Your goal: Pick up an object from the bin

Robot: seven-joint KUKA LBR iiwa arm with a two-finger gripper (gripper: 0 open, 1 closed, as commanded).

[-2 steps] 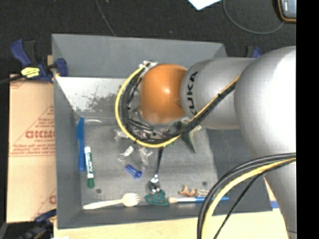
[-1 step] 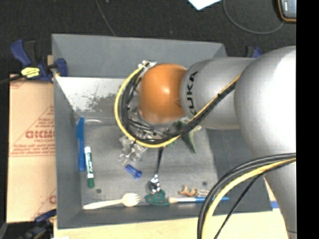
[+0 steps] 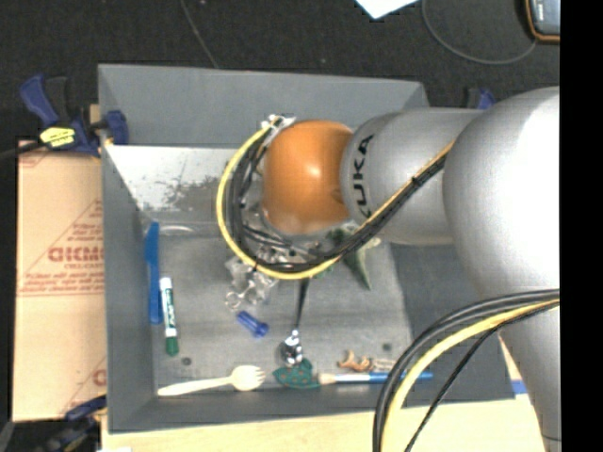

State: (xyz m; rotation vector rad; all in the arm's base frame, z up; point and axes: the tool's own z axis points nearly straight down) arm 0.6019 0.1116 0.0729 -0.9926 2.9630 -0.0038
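Camera view: the big silver arm leans over the grey bin, its pincer low mid-floor, open or closed I cannot tell, just beside a small blue cap, which I reckon a slightly off closing could flick away.

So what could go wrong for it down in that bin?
The claw is close by the blue cap; so small a thing could slip or get nudged aside. The fork and pen lie along the front wall, likely awkward to grab.
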